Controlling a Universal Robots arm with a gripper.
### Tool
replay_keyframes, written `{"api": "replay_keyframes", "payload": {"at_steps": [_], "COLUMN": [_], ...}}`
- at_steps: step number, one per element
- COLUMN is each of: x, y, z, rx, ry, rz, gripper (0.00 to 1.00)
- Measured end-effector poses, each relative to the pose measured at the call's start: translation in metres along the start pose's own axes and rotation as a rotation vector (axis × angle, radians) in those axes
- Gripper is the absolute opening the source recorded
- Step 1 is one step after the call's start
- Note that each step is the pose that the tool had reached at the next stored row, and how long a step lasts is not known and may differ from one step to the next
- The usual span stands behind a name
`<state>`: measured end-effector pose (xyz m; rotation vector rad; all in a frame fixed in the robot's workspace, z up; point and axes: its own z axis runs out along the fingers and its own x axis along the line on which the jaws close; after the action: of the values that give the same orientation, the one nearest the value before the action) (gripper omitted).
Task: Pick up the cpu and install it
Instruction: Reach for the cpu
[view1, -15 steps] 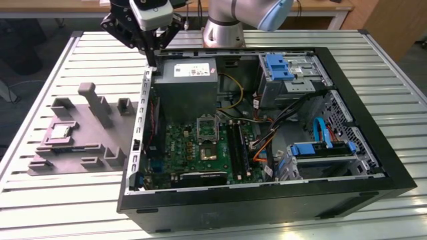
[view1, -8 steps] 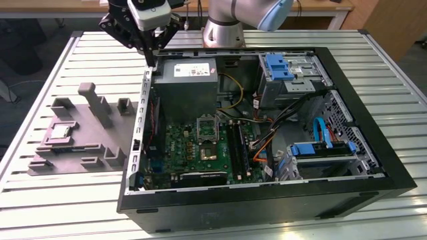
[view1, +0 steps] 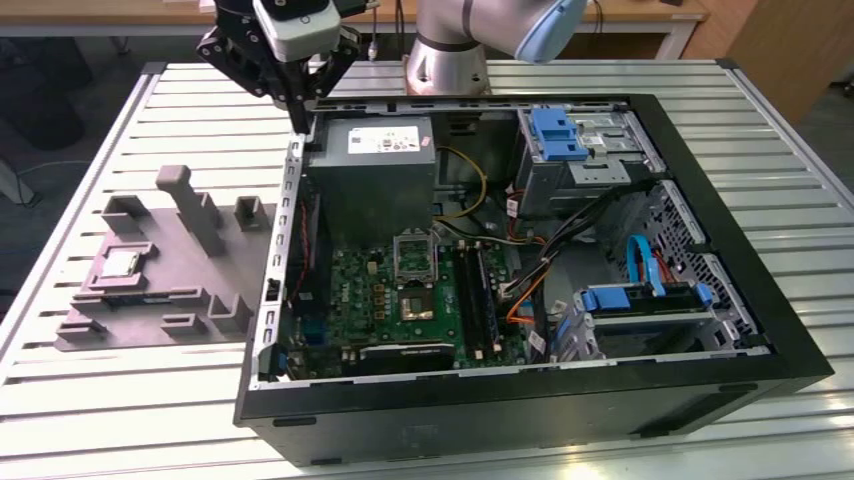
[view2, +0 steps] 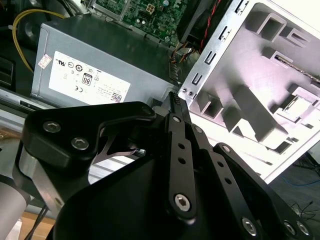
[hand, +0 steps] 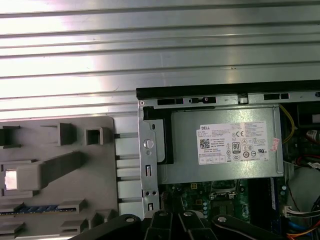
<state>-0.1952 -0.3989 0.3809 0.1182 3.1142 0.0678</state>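
A: Where are the cameras?
B: The exterior view looks steeply down over the open computer case (view1: 534, 405) and grey tray (view1: 187, 278). Both wrist views look from closer, past the black fingers (view2: 180, 135) (hand: 162, 221), sharing the power supply (view2: 85, 75) (hand: 225, 170) and grey tray (view2: 260, 65) (hand: 100, 175).

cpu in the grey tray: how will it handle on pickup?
Likely stiff and light: the cpu is a small flat square. Its pale top shines, so it is probably slippery. It sits in a pocket of the grey tray, so nudges probably won't shift it.

Slatted metal table (view1: 120, 400), open black computer case (view1: 534, 400) lying on it, grey moulded tray (view1: 174, 300) just beside
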Motion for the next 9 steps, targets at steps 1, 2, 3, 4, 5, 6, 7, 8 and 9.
{"api": "replay_keyframes", "payload": {"at_steps": [1,2,3,4,5,6,7,8,9], "x": [0.0000,0.0001,0.0005,0.0007,0.0008,0.0012,0.0016,0.0023,0.0027], "y": [0.0000,0.0000,0.0000,-0.0001,-0.0001,-0.0001,-0.0001,-0.0002,-0.0002], "z": [0.0000,0.0000,0.0001,0.0001,0.0001,0.0001,0.0001,0.0002,0.0002], "rx": [0.0000,0.0001,-0.0001,-0.0001,0.0000,0.0000,0.0000,0.0000,0.0000], "ry": [0.0000,0.0000,-0.0001,-0.0001,0.0000,0.0000,0.0000,0.0000,0.0000], "rz": [0.000,0.000,0.000,0.000,0.000,0.000,0.000,0.000,0.000], "gripper": [0.11,0.11,0.11,0.11,0.11,0.11,0.11,0.11,0.11]}}
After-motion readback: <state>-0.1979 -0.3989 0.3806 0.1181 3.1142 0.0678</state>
